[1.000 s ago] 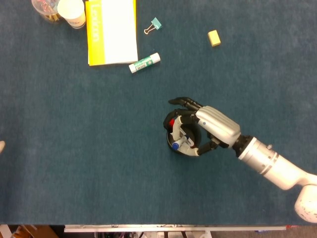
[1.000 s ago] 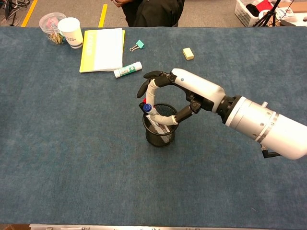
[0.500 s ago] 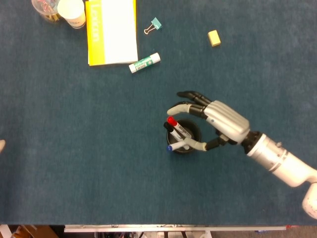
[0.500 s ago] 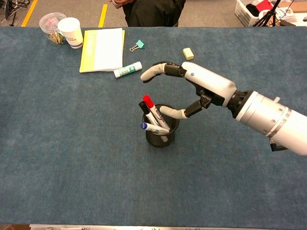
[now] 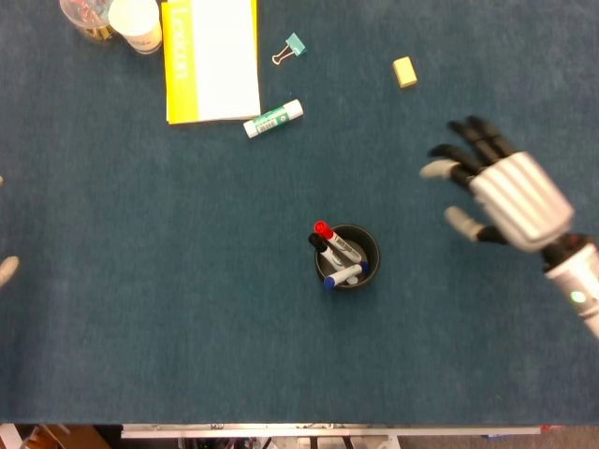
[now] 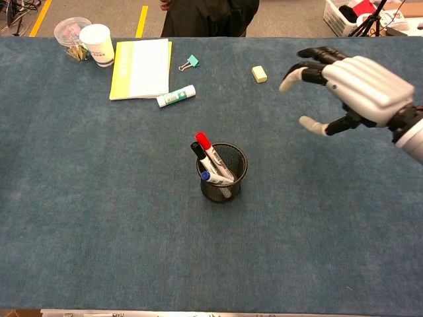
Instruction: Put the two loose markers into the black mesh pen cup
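The black mesh pen cup stands upright at the table's middle. A red-capped marker, a blue-capped marker and a black-capped one stick out of it, leaning left. My right hand hovers well to the right of the cup and above the table, fingers spread, holding nothing. Of my left hand only a pale fingertip shows at the head view's left edge.
At the far left lie a yellow notepad, a glue stick and a teal binder clip. A paper cup and a clear jar stand beside them. A yellow eraser lies further right.
My right hand let go of the blue-capped marker, which dropped into the cup, then opened and drew away to the right.
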You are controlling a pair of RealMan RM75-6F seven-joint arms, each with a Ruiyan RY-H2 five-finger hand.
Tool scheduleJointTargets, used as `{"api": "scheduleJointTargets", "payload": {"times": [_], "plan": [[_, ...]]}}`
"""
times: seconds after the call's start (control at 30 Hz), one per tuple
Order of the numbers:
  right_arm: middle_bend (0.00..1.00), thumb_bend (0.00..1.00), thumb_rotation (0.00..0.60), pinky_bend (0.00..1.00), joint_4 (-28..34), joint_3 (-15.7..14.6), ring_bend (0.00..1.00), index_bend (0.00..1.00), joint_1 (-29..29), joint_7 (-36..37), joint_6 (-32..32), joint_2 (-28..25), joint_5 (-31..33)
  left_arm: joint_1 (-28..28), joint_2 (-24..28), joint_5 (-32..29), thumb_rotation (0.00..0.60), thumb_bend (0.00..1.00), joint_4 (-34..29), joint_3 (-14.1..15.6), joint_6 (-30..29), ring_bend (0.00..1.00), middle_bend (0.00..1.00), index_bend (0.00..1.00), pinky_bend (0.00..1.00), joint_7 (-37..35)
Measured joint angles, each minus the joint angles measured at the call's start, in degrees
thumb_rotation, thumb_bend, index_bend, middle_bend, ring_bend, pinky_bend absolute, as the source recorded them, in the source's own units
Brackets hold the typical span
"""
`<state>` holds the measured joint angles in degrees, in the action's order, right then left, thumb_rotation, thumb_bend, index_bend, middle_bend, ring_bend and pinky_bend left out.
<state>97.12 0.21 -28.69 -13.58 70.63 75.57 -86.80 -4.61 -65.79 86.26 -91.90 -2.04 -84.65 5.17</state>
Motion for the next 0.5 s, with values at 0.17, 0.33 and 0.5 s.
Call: {"api": "scheduleJointTargets", "payload": {"times": [0.17,0.33,0.5], "plan": [[0.27,0.29,0.600,0.00,1.7,-0.4,0.03,0.33,6.3,-5.5,6.9,-2.5,2.6,-0.7,-0.8,0.4,0.600,0.15,0.6,-0.3,0.3,0.18,0.18,0.18,0.15,-0.4],[0.27,0.29,0.600,0.00,1.7,-0.9,0.03,0.33,10.3,-5.6,12.2,-3.8,2.1,-1.0,-1.3,0.7,0.600,0.15,1.0,-0.5,0.0,0.18,0.18,0.18,0.15,-0.8],[0.27,0.29,0.600,0.00,2.3,-0.8,0.03,0.33,13.6,-4.4,15.2,-5.4,2.1,-1.3,-1.8,0.9,0.600,0.15,1.3,-0.6,0.0,0.18,0.18,0.18,0.15,-1.0]]}}
